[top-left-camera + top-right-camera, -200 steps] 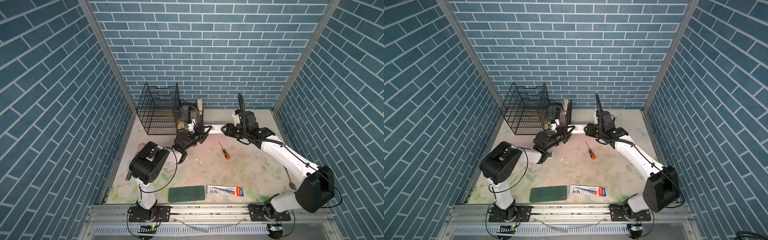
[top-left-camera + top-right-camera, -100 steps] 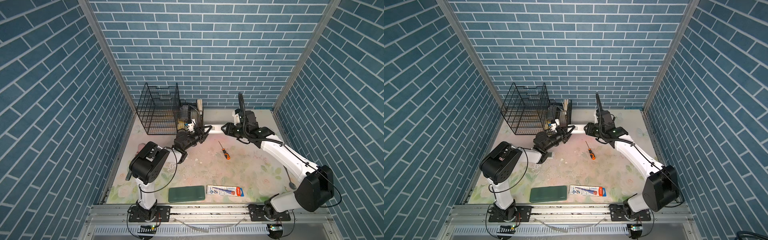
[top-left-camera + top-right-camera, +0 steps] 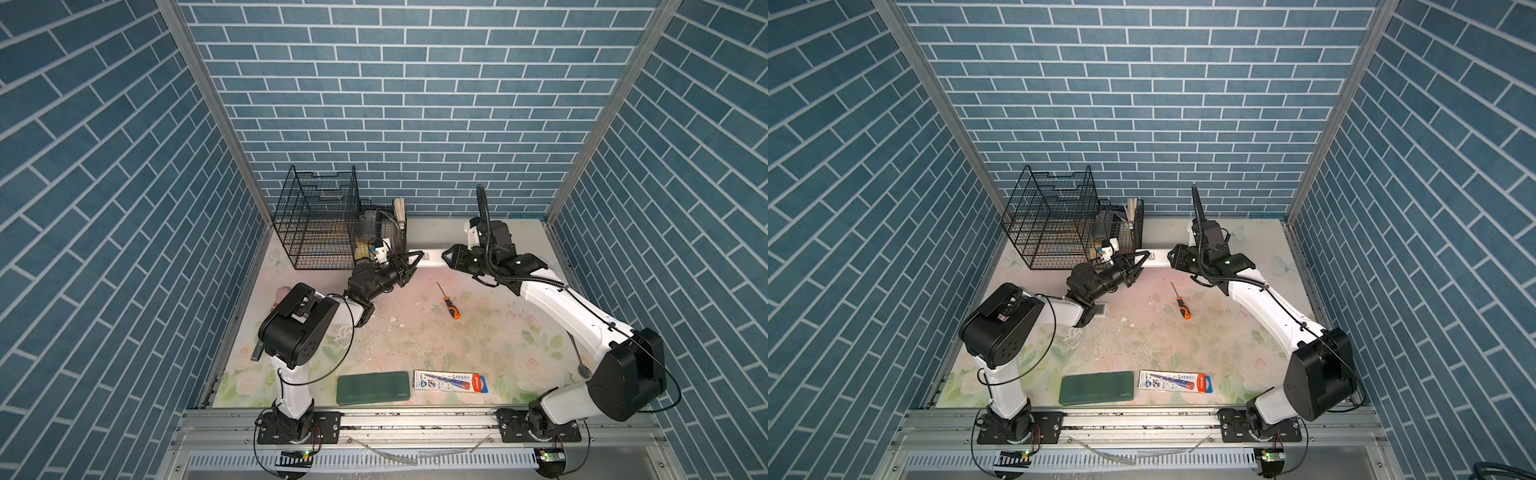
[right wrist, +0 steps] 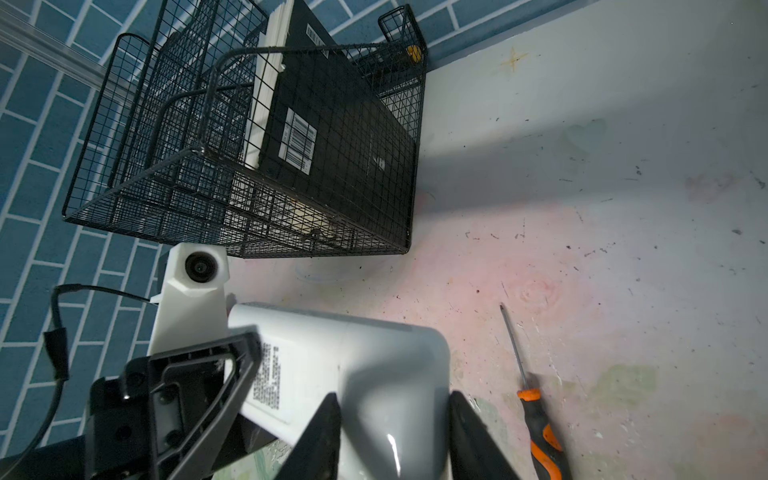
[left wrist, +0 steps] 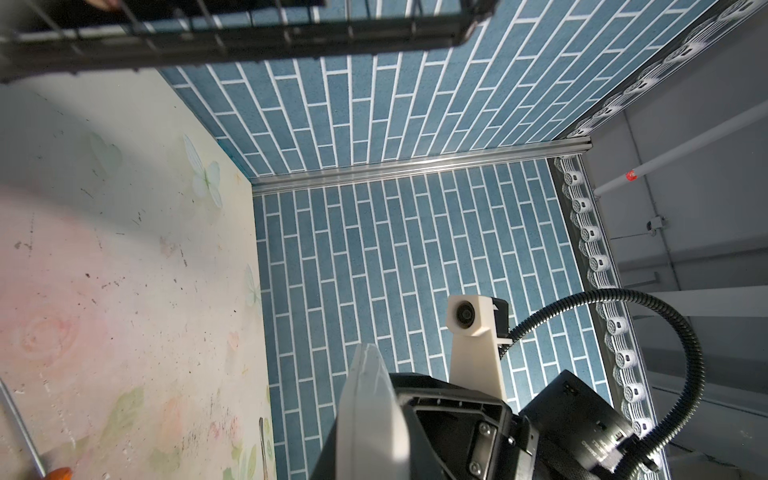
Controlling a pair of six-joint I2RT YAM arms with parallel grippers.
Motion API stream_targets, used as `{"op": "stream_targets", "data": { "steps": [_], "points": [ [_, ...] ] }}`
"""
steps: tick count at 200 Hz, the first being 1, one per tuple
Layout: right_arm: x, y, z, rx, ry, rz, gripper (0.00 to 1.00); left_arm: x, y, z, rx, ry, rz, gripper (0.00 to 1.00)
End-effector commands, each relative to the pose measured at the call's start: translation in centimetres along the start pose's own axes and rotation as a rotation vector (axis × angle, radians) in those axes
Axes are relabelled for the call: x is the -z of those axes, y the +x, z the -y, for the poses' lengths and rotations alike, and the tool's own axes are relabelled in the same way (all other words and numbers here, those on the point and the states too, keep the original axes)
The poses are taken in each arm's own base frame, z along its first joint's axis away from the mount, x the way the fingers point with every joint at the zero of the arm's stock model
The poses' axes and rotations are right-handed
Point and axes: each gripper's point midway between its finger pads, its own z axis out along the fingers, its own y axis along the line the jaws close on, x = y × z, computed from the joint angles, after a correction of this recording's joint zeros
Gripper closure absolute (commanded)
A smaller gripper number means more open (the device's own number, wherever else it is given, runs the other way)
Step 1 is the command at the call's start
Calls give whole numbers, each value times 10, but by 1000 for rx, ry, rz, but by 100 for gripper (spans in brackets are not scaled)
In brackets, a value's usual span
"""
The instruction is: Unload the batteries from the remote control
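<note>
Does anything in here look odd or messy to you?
The white remote control is not lying down: it hangs above the table, clamped at one end by the left pincer and at the other by the right pincer. The table under it is scattered with white flecks, like crumbs.

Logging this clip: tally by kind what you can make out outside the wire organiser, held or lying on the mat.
white remote control: 1
orange-handled screwdriver: 1
dark green flat case: 1
printed packet: 1
slim grey utensil, kind unclear: 1
small grey piece, kind unclear: 1
Total: 6
</note>
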Motion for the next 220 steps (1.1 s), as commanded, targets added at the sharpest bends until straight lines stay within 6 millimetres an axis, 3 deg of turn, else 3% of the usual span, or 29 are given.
{"op": "stream_targets", "data": {
  "steps": [1,98,157,220],
  "points": [
    [-2,-1,0,0,-1,-2,61,0,5,30,-40,85,-21,100],
    [2,0,7,-3,16,11,65,1,5,38,-39,100,-22,100],
    [7,-2,3,-5,-4,18,60,1,5,29,-36,83,-22,100],
    [14,-4,-2,-12,-34,27,61,0,6,17,-31,62,-25,100]
  ]
}}
